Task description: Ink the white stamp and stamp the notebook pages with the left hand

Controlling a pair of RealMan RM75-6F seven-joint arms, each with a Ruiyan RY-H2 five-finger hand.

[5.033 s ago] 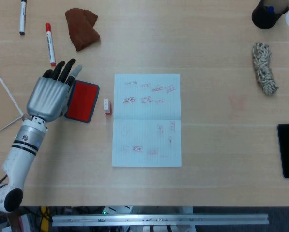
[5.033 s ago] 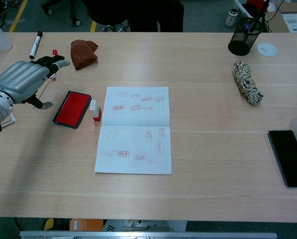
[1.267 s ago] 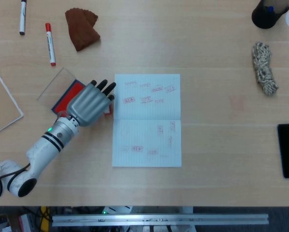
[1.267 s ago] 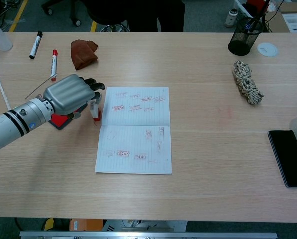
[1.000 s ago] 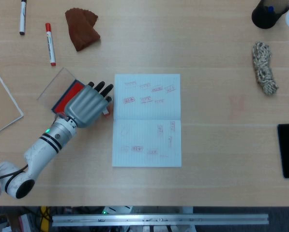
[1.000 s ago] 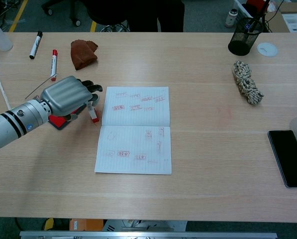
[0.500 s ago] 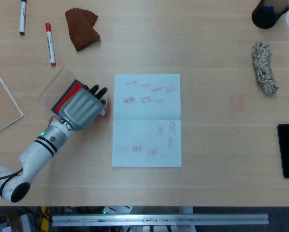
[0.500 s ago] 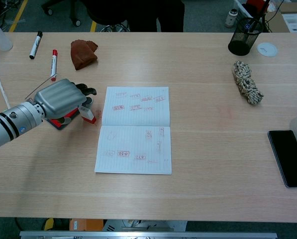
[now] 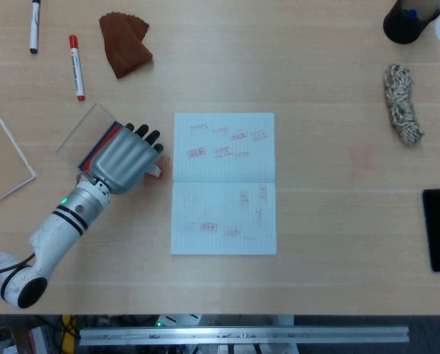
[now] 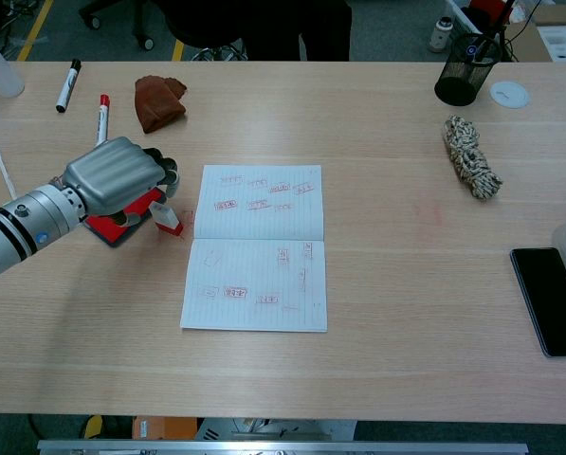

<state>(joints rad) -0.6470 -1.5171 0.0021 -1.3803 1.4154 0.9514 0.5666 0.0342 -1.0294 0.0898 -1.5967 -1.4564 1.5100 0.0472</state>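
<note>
The notebook (image 9: 224, 183) is lying open near the table's (image 9: 315, 243) front edge, both pages already carrying red stamp marks, unchanged from the earlier pictures. Just left of it, the left hand (image 10: 117, 180) is curling its fingers beside the white stamp (image 10: 166, 218), which is leaning tilted at the right edge of the red ink pad (image 10: 107, 226). Five seconds ago this hand was hovering open left of the pad while the stamp stood upright beside the notebook; since then it has come down to the stamp, which is still on the table. Farther back, a brown cloth (image 9: 124, 43) and two markers (image 9: 76, 66) are lying unmoved. The right hand is showing only at the chest view's right edge.
</note>
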